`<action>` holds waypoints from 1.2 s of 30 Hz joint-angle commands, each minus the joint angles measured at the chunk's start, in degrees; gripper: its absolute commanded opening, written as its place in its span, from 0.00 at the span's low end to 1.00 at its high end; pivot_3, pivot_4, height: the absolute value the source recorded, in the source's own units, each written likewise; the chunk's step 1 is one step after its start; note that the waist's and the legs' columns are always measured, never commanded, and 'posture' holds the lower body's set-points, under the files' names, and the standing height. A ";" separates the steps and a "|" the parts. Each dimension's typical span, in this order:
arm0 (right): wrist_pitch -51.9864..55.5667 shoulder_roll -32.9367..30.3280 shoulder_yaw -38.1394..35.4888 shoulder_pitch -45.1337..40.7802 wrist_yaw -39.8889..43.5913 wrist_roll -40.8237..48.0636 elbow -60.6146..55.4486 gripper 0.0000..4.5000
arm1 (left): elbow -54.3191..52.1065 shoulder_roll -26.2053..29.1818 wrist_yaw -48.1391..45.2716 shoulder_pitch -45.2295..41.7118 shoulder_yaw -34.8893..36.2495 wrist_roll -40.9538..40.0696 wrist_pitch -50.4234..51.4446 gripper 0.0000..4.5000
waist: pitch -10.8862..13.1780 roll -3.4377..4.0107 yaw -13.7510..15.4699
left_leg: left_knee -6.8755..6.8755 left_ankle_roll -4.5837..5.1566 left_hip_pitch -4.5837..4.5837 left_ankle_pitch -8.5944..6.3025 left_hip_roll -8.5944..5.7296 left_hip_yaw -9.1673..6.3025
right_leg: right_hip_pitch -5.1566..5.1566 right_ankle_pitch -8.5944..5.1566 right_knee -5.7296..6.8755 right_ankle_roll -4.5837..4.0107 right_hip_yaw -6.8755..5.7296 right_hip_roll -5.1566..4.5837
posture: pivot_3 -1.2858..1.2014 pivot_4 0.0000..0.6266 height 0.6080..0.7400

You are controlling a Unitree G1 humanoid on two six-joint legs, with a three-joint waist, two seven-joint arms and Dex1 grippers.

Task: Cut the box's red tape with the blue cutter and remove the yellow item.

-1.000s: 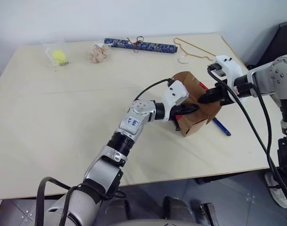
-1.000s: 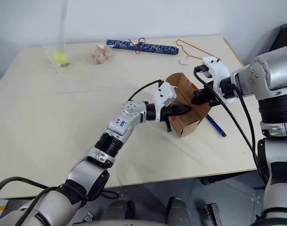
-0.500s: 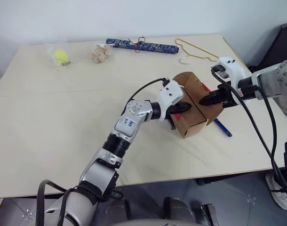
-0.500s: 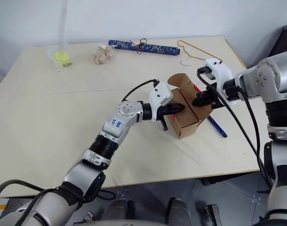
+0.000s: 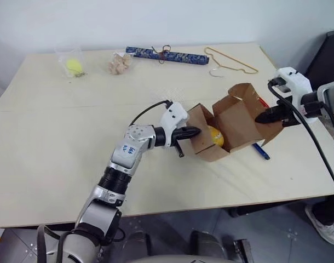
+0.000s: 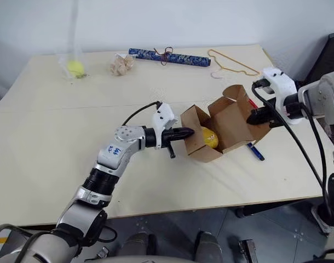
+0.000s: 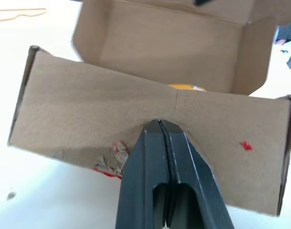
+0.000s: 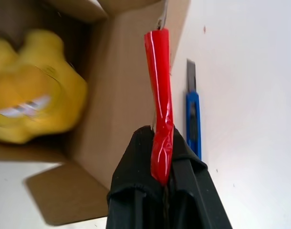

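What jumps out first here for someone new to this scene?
The brown box near the table's right edge, its flaps wide apart between both arms: the left gripper is shut, its tips against the outside of the box's left side, and the right gripper is shut on the right flap, where a strip of red tape hangs. Between the flaps sits the yellow item, exposed inside. The blue cutter lies on the table just right of the box.
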 commanded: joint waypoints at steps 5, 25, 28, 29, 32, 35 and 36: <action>-1.12 1.91 -0.48 2.59 1.69 -0.58 -3.01 0.01 | -1.22 2.34 0.93 1.99 -0.28 0.15 3.20 0.00 | 0.02 0.02 0.08 | 0.02 0.00 -0.02 0.00 0.00 0.02 | -0.04 0.00 0.02 0.00 0.02 0.00 | 0.52 0.24 1.00; -7.78 1.35 -12.31 13.57 1.67 -0.68 -8.92 0.67 | -7.42 8.50 -3.39 3.41 2.11 -3.37 4.25 0.62 | 0.04 0.02 0.12 | -0.02 -0.03 -0.42 0.02 -0.01 0.02 | -0.40 0.00 0.02 0.01 -0.02 0.00 | 0.52 0.24 1.00; -16.66 -0.20 -18.55 18.84 5.13 0.18 -9.33 0.89 | -7.67 12.16 -7.25 4.62 3.37 -4.62 1.32 0.82 | 0.04 0.02 0.14 | -0.02 -0.03 -0.41 0.02 -0.01 0.02 | -0.40 0.00 0.02 0.01 -0.03 0.00 | 0.52 0.24 1.00; -19.46 -0.42 -20.69 20.52 6.20 0.57 -9.40 0.97 | -7.85 13.24 -8.67 5.08 3.66 -5.17 0.29 0.89 | 0.05 0.00 0.15 | -0.03 -0.03 -0.41 0.02 -0.01 0.03 | -0.40 0.00 0.01 0.01 -0.03 0.00 | 0.52 0.24 1.00; -28.65 -1.00 -27.75 26.92 10.44 1.79 -10.91 1.00 | -8.57 15.93 -10.53 6.08 5.37 -7.15 -0.08 0.99 | 0.06 -0.02 0.17 | -0.06 -0.03 -0.40 0.02 -0.01 0.04 | -0.39 0.01 -0.01 0.02 -0.03 0.00 | 0.52 0.24 1.00; -37.72 -2.02 -32.60 32.54 14.96 1.58 -11.98 1.00 | -10.37 19.66 -13.07 7.34 7.39 -9.02 0.74 0.99 | 0.06 -0.03 0.20 | 0.00 -0.03 -0.39 0.02 -0.01 0.03 | -0.35 0.02 0.00 0.04 -0.03 0.00 | 0.52 0.24 1.00; -40.99 -1.55 -34.80 33.96 15.91 1.75 -12.05 1.00 | -11.08 21.28 -14.23 8.04 8.09 -9.76 1.02 0.99 | 0.07 -0.04 0.14 | 0.01 -0.03 -0.38 0.02 -0.01 0.03 | -0.34 0.02 -0.01 0.04 -0.03 0.00 | 0.52 0.24 1.00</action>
